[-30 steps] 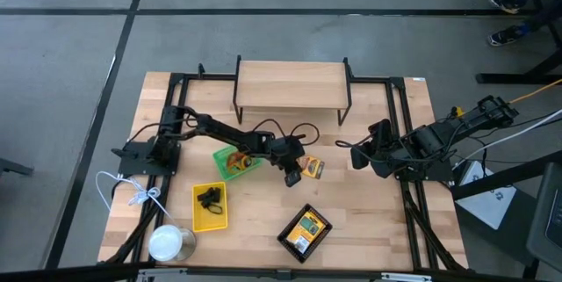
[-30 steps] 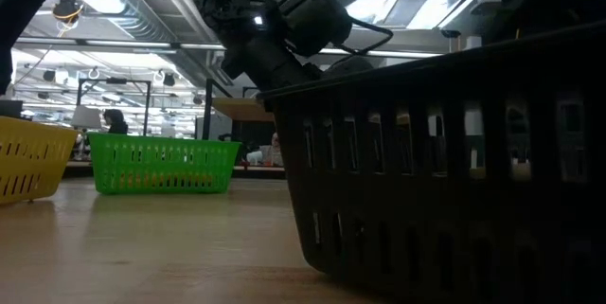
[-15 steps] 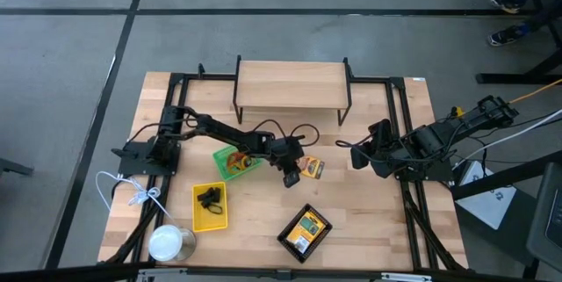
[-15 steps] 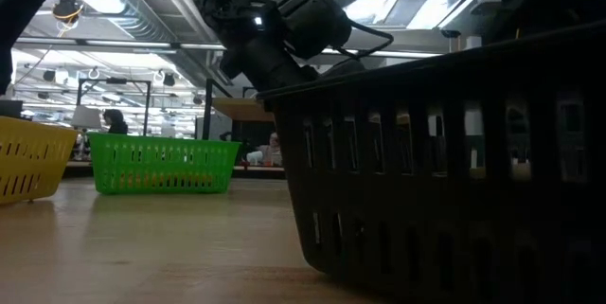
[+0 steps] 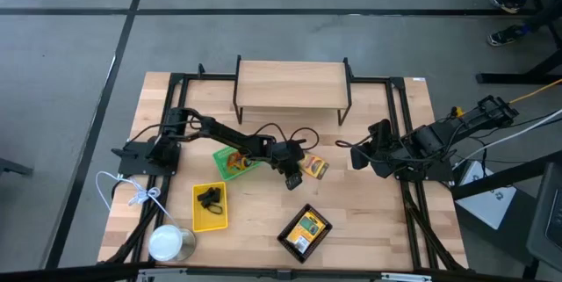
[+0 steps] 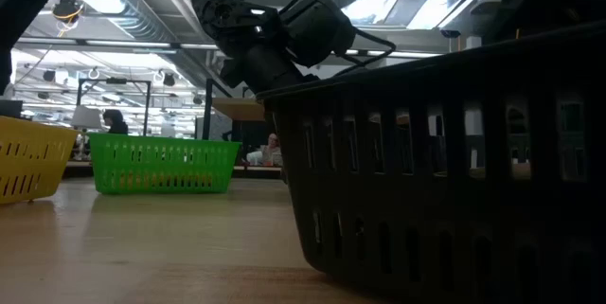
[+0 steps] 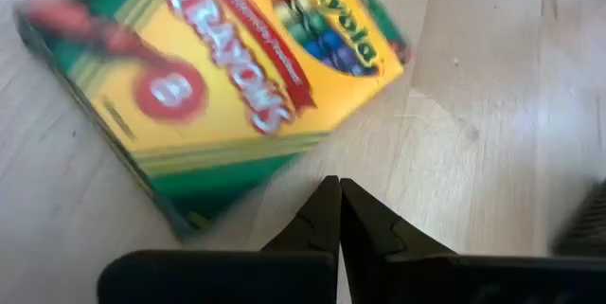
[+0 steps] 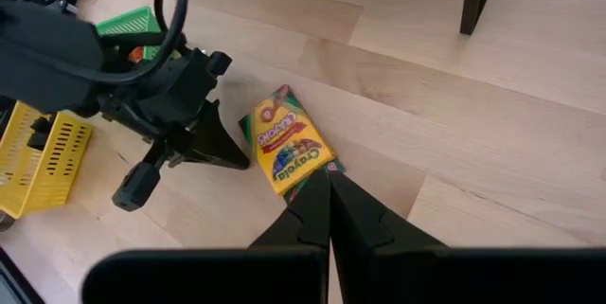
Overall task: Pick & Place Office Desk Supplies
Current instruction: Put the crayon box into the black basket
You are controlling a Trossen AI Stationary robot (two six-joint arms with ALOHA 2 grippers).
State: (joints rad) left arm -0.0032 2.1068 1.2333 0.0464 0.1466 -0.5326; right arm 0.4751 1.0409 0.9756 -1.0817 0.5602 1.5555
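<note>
A yellow-and-green crayon box (image 5: 314,169) (image 7: 227,67) lies flat on the table's middle. My left gripper (image 5: 301,166) (image 7: 333,186) is shut and slants down, its tips low at the box's left edge (image 8: 254,157). My right gripper (image 5: 355,155) (image 8: 329,173) hangs shut above the table, right of the box. The green tray (image 5: 235,161) holds orange loops. The yellow tray (image 5: 211,206) holds black clips. The black mesh tray (image 5: 305,232) holds another crayon box. My left gripper has its shut fingertips (image 8: 244,162) close beside the crayon box's left edge, slanting down from the table's left. Whether they touch the box I cannot tell.
A wooden riser shelf (image 5: 290,89) stands at the far middle. A white can (image 5: 171,242) and a white cord (image 5: 123,190) lie at the near left. In the low view the black mesh tray (image 6: 445,162) blocks the right half.
My left gripper has sunk toward the table, gone a little toward the crayon box and rolled slightly, staying shut.
</note>
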